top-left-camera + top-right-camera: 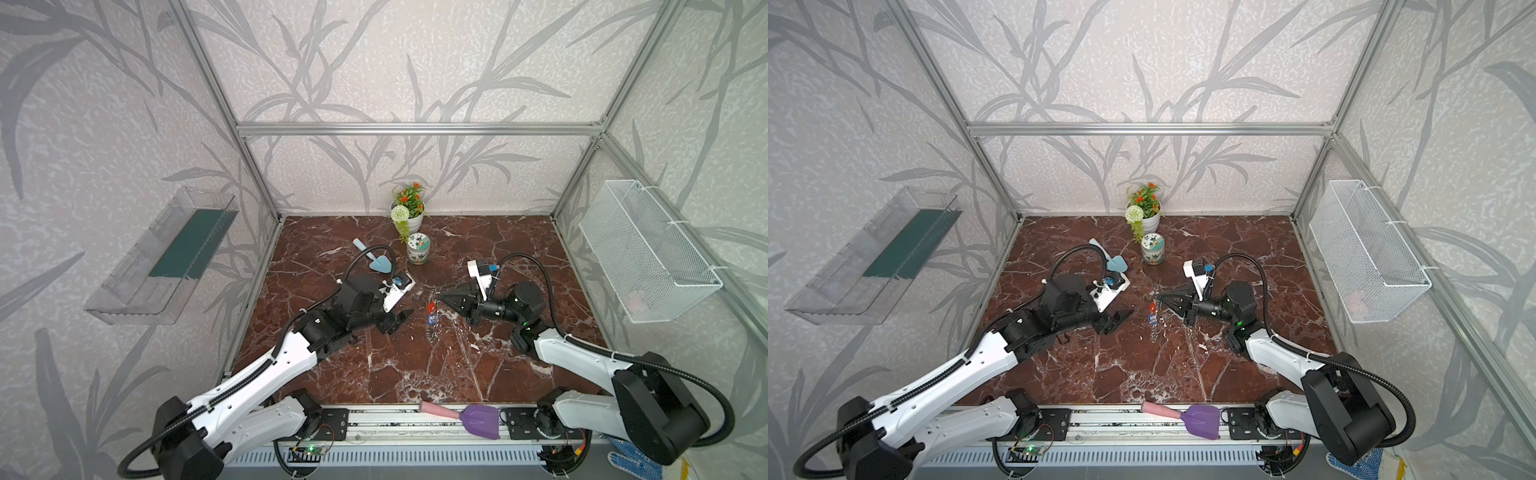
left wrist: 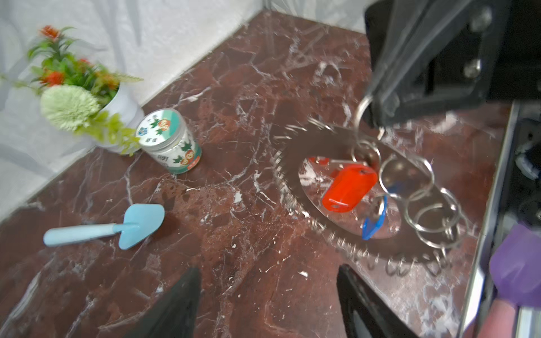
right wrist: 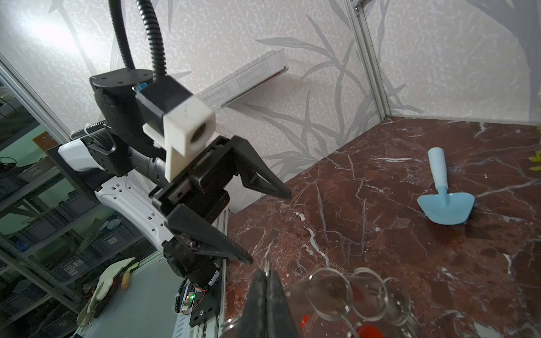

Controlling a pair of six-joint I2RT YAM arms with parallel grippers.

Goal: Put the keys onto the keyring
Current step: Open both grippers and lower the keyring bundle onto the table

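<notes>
Right pincer (image 2: pixel 376 117) pressed together on one split ring at the rim of the keyring (image 2: pixel 316 140), so the disc hangs tilted over mid-bench (image 1: pixel 374 374), likely to present it. Whether its low edge touches the bench is unclear. Red key (image 2: pixel 349 187) and blue key (image 2: pixel 374 222) dangle from wire rings across its hole. Left pincer (image 3: pixel 268 228) spread, empty, just beside. Open room toward the front edge; blue trowel (image 2: pixel 137 222) and lidded tin (image 2: pixel 169 140) lie toward the back edge.

left gripper (image 3: pixel 268 227) spread wide, facing the right gripper (image 1: pixel 444 296), which is pinched shut, both wrists low
</notes>
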